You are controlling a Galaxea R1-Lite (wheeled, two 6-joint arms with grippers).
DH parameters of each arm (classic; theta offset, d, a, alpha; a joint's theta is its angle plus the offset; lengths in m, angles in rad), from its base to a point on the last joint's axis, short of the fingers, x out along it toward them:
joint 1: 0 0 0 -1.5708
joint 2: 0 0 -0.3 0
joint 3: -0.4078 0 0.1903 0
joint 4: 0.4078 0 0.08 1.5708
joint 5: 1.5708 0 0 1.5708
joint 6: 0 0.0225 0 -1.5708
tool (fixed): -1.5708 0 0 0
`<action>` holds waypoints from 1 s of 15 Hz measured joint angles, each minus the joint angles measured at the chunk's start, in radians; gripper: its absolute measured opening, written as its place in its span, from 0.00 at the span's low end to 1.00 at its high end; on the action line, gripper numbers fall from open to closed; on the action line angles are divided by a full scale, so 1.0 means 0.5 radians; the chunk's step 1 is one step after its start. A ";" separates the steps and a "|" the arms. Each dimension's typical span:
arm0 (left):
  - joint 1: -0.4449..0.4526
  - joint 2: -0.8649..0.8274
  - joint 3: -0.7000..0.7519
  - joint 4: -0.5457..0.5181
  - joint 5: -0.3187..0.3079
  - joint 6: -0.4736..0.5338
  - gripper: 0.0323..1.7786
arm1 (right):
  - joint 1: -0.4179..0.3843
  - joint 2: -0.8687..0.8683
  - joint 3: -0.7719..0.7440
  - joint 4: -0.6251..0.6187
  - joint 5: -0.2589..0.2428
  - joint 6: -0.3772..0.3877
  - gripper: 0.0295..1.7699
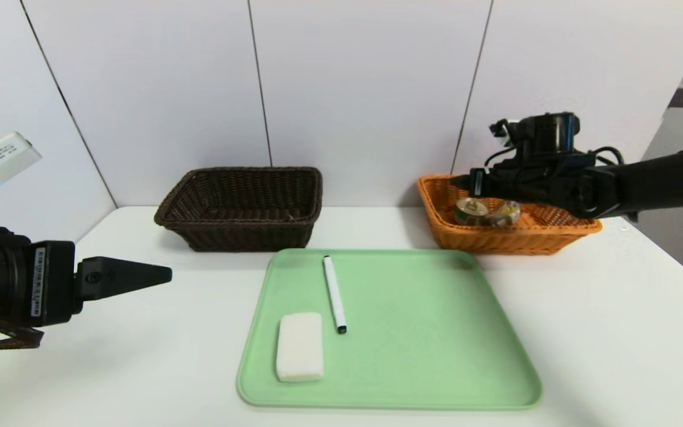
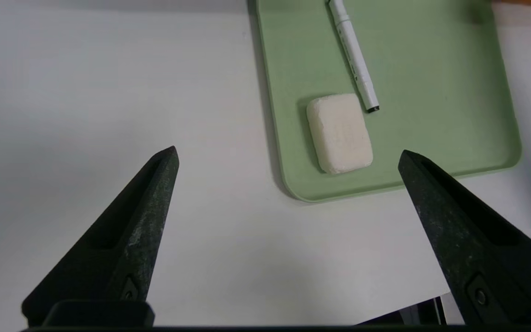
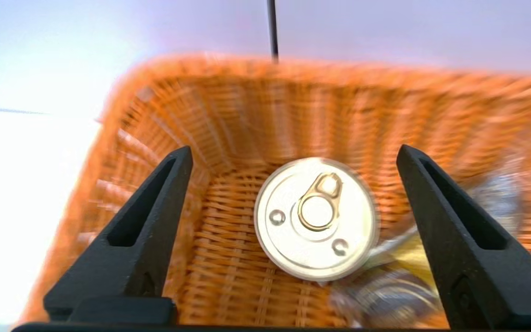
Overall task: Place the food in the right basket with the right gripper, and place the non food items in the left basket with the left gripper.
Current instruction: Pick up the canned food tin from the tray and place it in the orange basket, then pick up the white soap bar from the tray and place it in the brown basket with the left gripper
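Right gripper (image 3: 293,161) hangs over the orange basket (image 1: 448,234), jaws apart; tin (image 3: 316,219) and packet (image 3: 394,281) lie inside. Left gripper (image 2: 288,157), jaws wide, hovers at the desk's (image 1: 584,320) left edge. Block (image 1: 300,347) and marker (image 1: 334,293) rest on the tray (image 1: 436,356).

Baskets: two. One orange wicker basket (image 1: 546,236) sat below right gripper (image 3: 293,159); one dark brown basket (image 1: 241,207) stood ahead of left gripper (image 2: 288,159).
Tins: one, gold-lidded tin (image 3: 316,219), lay in orange basket between spread right fingers.
Snack packets: one, clear-wrapped packet (image 3: 392,281), touched tin, near one right finger.
Trays: one, green tray (image 1: 424,332), sat beside left gripper.
White blocks: one, block (image 2: 339,133), ahead of left gripper.
Markers: one, marker (image 2: 353,55), beyond block.
Grippers: two.
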 joint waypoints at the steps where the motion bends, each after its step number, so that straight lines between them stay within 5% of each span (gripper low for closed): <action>1: 0.000 0.008 -0.059 0.009 -0.001 0.000 0.95 | 0.008 -0.098 -0.002 0.086 -0.001 0.001 0.88; 4: -0.010 0.077 -0.282 0.211 -0.005 -0.013 0.95 | 0.035 -0.474 -0.015 0.611 0.019 -0.006 0.91; 10: -0.291 0.575 -1.105 1.029 0.057 -0.282 0.95 | 0.017 -0.974 -0.175 2.243 0.154 0.073 0.94; 15: -0.635 1.229 -1.682 1.331 0.415 -0.629 0.95 | 0.010 -1.096 -0.149 2.452 0.134 0.145 0.95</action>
